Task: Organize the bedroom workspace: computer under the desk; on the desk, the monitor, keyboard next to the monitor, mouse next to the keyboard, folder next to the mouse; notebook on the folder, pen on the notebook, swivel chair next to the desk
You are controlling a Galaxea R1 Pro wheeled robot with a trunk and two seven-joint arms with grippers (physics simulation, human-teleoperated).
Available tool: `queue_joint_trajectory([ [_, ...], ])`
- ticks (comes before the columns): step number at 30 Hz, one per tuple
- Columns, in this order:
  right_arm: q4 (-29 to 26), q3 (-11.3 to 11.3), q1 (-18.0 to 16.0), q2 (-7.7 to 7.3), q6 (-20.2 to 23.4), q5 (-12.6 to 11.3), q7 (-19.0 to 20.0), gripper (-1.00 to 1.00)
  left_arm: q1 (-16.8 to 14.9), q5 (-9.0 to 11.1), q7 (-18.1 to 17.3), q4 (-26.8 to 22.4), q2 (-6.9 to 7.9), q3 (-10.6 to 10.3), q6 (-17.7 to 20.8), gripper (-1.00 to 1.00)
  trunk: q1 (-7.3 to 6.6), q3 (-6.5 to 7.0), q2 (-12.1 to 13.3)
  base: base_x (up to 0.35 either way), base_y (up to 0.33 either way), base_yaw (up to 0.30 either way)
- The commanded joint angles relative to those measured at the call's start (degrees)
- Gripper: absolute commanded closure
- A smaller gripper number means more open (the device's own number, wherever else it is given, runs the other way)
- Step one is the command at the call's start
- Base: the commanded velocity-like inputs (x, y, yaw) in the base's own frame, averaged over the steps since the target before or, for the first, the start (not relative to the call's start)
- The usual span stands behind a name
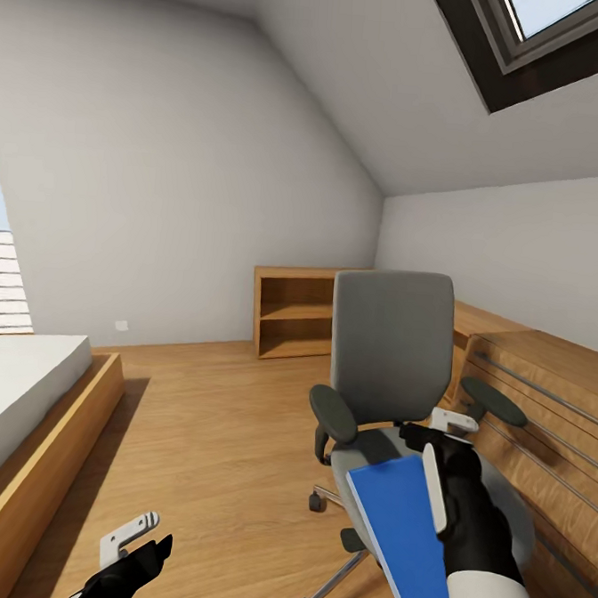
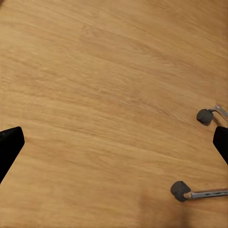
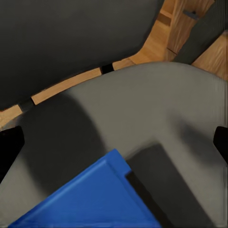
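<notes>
right gripper reaches over the swivel chair, above the folder.

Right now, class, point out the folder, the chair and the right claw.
folder [image 1: 403,529], head view, middle of its blue cover.
chair [image 1: 391,341], head view, grey backrest.
right claw [image 1: 444,456], head view, between its white fingertips.

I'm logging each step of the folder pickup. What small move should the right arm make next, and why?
Probably lower the right gripper onto the folder and close. The folder appears to lie on the swivel chair seat, its corner between the spread fingertips in the right wrist view, not yet gripped. The left gripper hangs open over the floor.
</notes>
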Motion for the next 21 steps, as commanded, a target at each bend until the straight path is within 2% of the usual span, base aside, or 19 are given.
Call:
queue_joint_trajectory([
  [1,-2.3,-0.1,0.7,0.56,1.1,0.2,0.2,-1.00,0.0,0.6,0.3,-0.1,-0.03,0.1,0.2,-1.00,-0.01,-0.05,0.0,0.000,0.000,0.000],
  [6,-4.7,-0.1,1.2,1.61,2.1,-0.5,0.2,-1.00,0.0,0.6,0.3,-0.1,-0.03,0.1,0.2,-1.00,-0.01,-0.05,0.0,0.000,0.000,0.000],
  [15,-6.3,-0.1,1.8,2.19,3.9,-0.9,0.2,-1.00,0.0,0.4,0.3,-0.1,-0.03,0.1,0.1,-1.00,-0.01,-0.05,0.0,0.000,0.000,0.000],
  [21,-6.4,-0.1,1.8,2.26,3.9,-1.0,0.2,-1.00,0.0,0.4,0.4,-0.1,-0.03,-0.9,0.0,-1.00,-0.01,0.24,0.0,-0.229,0.166,-0.203],
])
